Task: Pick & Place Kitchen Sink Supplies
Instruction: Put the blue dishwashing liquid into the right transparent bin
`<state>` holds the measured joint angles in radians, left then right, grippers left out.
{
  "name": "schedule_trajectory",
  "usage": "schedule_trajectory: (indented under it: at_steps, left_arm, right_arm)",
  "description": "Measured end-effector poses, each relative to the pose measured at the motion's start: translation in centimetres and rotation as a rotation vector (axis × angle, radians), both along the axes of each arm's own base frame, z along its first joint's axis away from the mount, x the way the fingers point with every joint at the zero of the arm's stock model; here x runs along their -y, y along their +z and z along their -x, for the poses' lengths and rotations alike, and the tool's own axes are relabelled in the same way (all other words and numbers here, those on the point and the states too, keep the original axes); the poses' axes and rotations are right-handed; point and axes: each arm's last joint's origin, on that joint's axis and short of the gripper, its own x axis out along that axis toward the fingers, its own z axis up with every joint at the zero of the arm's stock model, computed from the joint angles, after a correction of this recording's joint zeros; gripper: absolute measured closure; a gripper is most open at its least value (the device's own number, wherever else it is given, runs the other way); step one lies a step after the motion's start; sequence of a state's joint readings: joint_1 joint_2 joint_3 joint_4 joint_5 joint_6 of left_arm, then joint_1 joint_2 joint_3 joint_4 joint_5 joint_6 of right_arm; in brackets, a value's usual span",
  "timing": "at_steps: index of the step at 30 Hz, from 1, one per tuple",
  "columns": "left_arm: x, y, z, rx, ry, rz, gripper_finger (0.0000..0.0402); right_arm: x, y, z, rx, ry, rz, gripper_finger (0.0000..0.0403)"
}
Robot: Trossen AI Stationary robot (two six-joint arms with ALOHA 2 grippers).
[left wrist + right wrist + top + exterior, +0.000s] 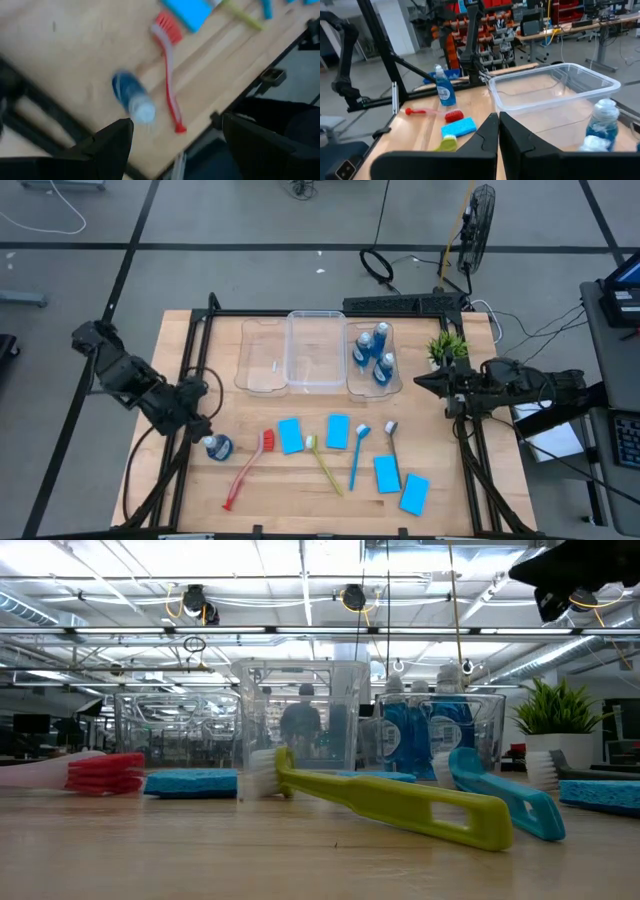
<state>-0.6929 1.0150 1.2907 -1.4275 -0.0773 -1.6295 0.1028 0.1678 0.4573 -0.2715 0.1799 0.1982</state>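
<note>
A small blue bottle (218,446) stands upright on its base near the table's left edge; it also shows in the left wrist view (132,97) and the right wrist view (445,87). My left gripper (197,423) hangs open just above and to the left of it (177,127), touching nothing. A red brush (248,470), a yellow-green brush (323,463), a blue brush (357,455) and a grey brush (391,442) lie flat on the table among several light-blue sponges (291,435). My right gripper (420,383) is shut and level at the right edge (498,120).
Three clear bins stand in a row at the back; the right one (374,385) holds several blue bottles (375,352), the middle one (317,350) and the left one (262,355) show nothing inside. A green potted plant (447,347) stands at the back right. A black frame rail (195,360) runs along the left side.
</note>
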Motion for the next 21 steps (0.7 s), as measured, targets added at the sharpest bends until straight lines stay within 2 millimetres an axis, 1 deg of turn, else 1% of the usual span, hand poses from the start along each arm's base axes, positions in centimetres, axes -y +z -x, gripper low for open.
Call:
schedule_trajectory:
  at_steps: [5,10,15,21]
  left_arm:
    - [1.2,-0.3,0.2,-0.048,0.037,0.029,0.0096]
    - [2.6,-0.8,0.2,-0.118,0.083,0.051,0.0096]
    - [3.3,-1.5,0.1,-0.183,0.129,0.001,0.0096]
    - [4.2,-2.2,-0.7,-0.187,0.104,-0.054,0.0096]
  right_arm:
    - [-0.1,-1.8,-0.4,0.081,0.021,-0.016,0.0403]
    - [-0.2,-3.3,-0.7,0.12,0.028,-0.05,0.0403]
    - [-0.2,-3.8,-0.9,0.171,0.029,-0.071,0.0403]
    - [-0.2,-4.0,-1.0,0.177,0.031,-0.07,0.0403]
